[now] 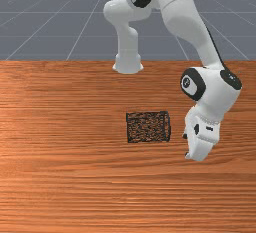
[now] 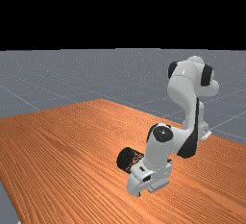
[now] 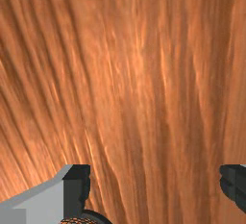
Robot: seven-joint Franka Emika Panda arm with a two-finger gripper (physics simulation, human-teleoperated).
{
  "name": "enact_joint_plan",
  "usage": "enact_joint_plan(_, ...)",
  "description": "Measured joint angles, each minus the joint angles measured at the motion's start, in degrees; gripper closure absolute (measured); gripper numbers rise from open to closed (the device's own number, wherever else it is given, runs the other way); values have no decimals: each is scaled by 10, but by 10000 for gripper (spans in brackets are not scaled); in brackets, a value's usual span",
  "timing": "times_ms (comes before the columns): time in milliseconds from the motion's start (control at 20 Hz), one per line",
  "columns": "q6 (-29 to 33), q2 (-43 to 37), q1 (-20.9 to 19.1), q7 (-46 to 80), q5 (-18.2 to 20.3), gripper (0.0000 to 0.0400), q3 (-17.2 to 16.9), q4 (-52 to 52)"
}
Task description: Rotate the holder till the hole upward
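The black mesh holder (image 1: pixel 148 127) lies on its side near the table's (image 1: pixel 60 182) middle, wood grain showing through its mesh. Near it but apart, at the front view's right, is the gripper (image 1: pixel 186 146), fingers (image 3: pixel 77 189) spread wide; the arm's base (image 1: pixel 128 65) stands farther back.

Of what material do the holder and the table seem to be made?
The holder looks like black metal mesh, judging by its see-through openwork, though plastic is possible. The table appears to be orange-brown wood, with streaky grain and a faint sheen.
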Motion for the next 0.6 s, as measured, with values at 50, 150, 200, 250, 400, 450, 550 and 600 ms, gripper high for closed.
enact_joint_plan(50, 74, -30, -38, -42, 44, 0, 43, -57)
enact_joint_plan(150, 31, -28, -9, -14, 20, 0, 22, -35)
enact_joint_plan(200, 0, -42, 4, -5, 8, 0, 13, -29)
enact_joint_plan(250, -36, -58, 17, 2, -4, 0, 4, -22)
enact_joint_plan(400, -121, -87, 44, 13, -34, 0, -16, 8)
enact_joint_plan(450, -135, -78, 49, 16, -40, 0, -20, 26)
enact_joint_plan(550, -132, -38, 60, 34, -55, 0, -29, 48)
enact_joint_plan(600, -128, -6, 66, 46, -63, 0, -34, 65)
